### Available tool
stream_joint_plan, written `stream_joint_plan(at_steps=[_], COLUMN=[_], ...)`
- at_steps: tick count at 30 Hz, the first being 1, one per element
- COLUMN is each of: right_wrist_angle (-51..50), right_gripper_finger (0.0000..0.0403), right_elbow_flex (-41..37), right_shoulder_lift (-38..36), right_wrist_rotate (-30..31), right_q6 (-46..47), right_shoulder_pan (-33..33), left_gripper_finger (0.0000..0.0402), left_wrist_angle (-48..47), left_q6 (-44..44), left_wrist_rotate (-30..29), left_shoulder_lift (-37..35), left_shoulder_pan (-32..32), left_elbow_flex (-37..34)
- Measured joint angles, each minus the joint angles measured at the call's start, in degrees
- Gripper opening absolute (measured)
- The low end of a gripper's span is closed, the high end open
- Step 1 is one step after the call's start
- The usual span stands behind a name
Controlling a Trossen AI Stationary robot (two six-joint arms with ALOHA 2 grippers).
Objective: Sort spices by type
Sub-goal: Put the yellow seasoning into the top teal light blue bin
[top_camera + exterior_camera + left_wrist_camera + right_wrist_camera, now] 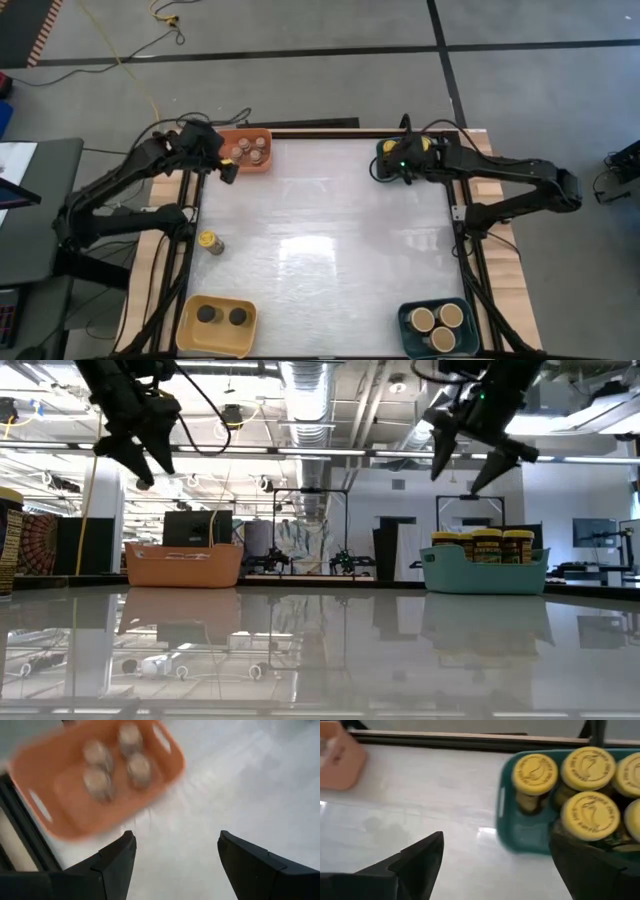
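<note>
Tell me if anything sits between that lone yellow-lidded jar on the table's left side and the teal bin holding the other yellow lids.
Nothing visible does. The yellow-lidded jar stands alone near the left edge, and bare table lies between it and the teal bin at the far right corner.

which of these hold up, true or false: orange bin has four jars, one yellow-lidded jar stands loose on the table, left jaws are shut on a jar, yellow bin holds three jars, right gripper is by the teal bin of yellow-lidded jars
1. The orange bin holds four jars. True.
2. One yellow-lidded jar stands loose on the table. True.
3. The left gripper is shut on a jar. False: its jaws are open and empty.
4. The yellow bin holds three jars. False: two.
5. The right gripper is beside the teal bin of yellow-lidded jars. True.
</note>
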Motion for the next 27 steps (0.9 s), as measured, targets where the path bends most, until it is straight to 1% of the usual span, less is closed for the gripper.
stream_joint_plan(at_steps=[5,10,14,23,25,27], right_wrist_angle=[-3.9,-5.9,-5.9,-5.7,-5.3,-5.0], right_gripper_finger=[0.0383,0.0383,0.0383,0.0383,0.0383,0.0383], right_elbow_flex=[1.3,1.3,1.3,1.3,1.3,1.3], right_shoulder_lift=[0.0,0.0,0.0,0.0,0.0,0.0], right_wrist_rotate=[0.0,0.0,0.0,0.1,0.1,0.4], right_q6=[3.1,4.4,4.2,3.8,3.8,3.8], right_shoulder_pan=[2.5,5.5,7.8,14.1,15.6,16.7], left_gripper_finger=[0.0270,0.0270,0.0270,0.0270,0.0270,0.0270], left_wrist_angle=[-2.7,-3.4,-8.7,-17.8,-20.2,-22.5], left_q6=[-9.3,-20.2,-31.8,-59.3,-63.5,-65.7], left_wrist_rotate=[-1.1,-7.2,-13.1,-14.3,-14.7,-14.7], left_shoulder_lift=[2.1,4.4,5.2,5.5,6.4,7.6], left_shoulder_pan=[-9.3,-22.2,-32.2,-52.2,-55.6,-58.6], left_elbow_flex=[-0.2,-0.2,-0.2,-0.2,-0.3,-0.3])
